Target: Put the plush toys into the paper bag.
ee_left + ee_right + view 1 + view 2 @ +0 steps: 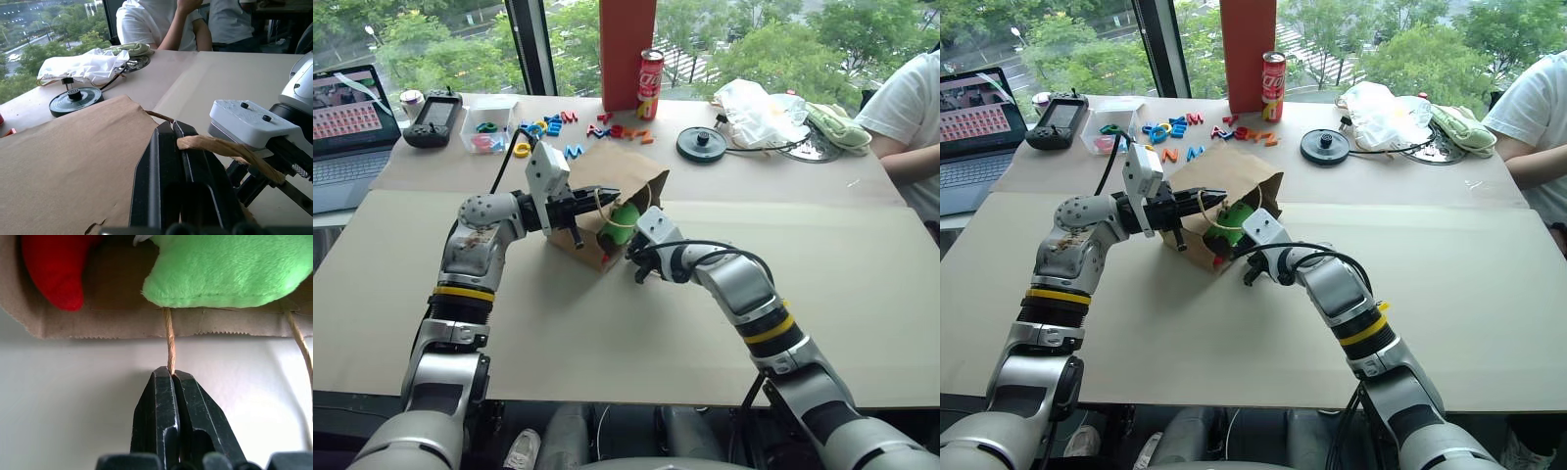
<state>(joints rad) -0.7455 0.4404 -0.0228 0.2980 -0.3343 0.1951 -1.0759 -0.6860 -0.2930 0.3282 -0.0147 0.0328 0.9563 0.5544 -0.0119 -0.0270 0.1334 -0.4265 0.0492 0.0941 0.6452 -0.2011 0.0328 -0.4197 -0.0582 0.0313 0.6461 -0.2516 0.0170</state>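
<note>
Right gripper [171,374]: fingers pressed together, clamped on a strand of tan twine handle [168,340] that runs from the fingertips up to the lower lip of the paper bag's mouth. The gripper sits low on the table just in front of the bag opening.

Left gripper [172,128]: also fully closed, pinching the other twine handle [220,147] at the upper edge of the bag. It is held level, above the bag's brown side panel, and the right gripper's white housing is close beside it.

The paper bag [617,176] lies on its side near the middle of the table, mouth toward the right arm. Both plush toys are inside the mouth: the green toy [230,269] bulges at the opening, resting on the lower lip, and the red toy [54,269] sits next to it, further in against the bag wall.

Surface: a wide tan table [822,313] with a seam running across it behind the bag. At the far edge stand a red soda can [650,83], scattered coloured plastic letters [553,124], a clear container [489,124], a black handheld controller [433,119], a laptop [347,132], a round black disc [701,143] and a white plastic bag [759,110].

Room: large windows with trees outside; a person in a white shirt [911,108] sits at the far right corner.
</note>
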